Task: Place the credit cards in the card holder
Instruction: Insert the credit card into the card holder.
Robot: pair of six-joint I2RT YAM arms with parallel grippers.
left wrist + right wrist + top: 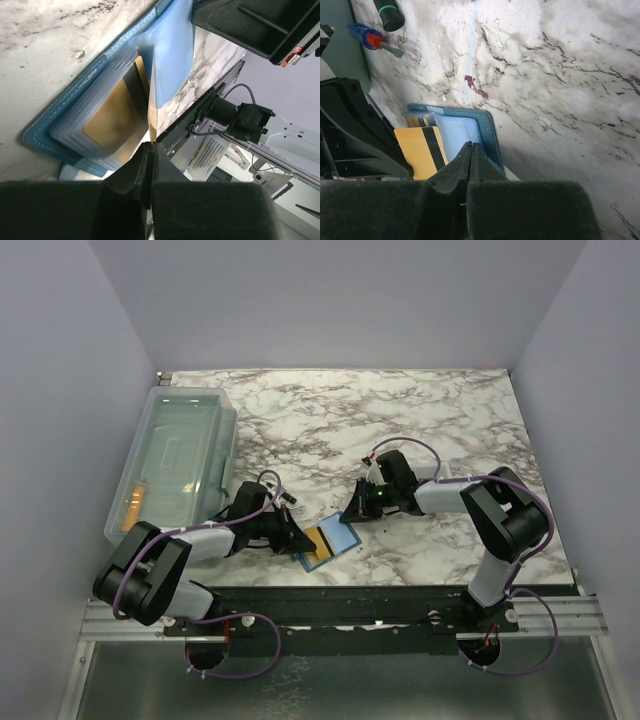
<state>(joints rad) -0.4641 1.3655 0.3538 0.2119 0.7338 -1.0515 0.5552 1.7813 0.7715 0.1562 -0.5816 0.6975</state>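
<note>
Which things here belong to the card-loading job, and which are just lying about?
Job:
- card holder, lying open
- credit card, pinched by the left end effector
- second card, in a pocket
- right end effector, shut over the holder

Lying about:
- clear bin
- blue-and-red screwdriver
- black pen-like thing

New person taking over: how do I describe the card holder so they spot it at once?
Start at the marble table and go to the middle of its near edge. The card holder lies open there: a small teal-blue wallet with an orange card at its left side. The clear bin at the far left is bigger and see-through.
</note>
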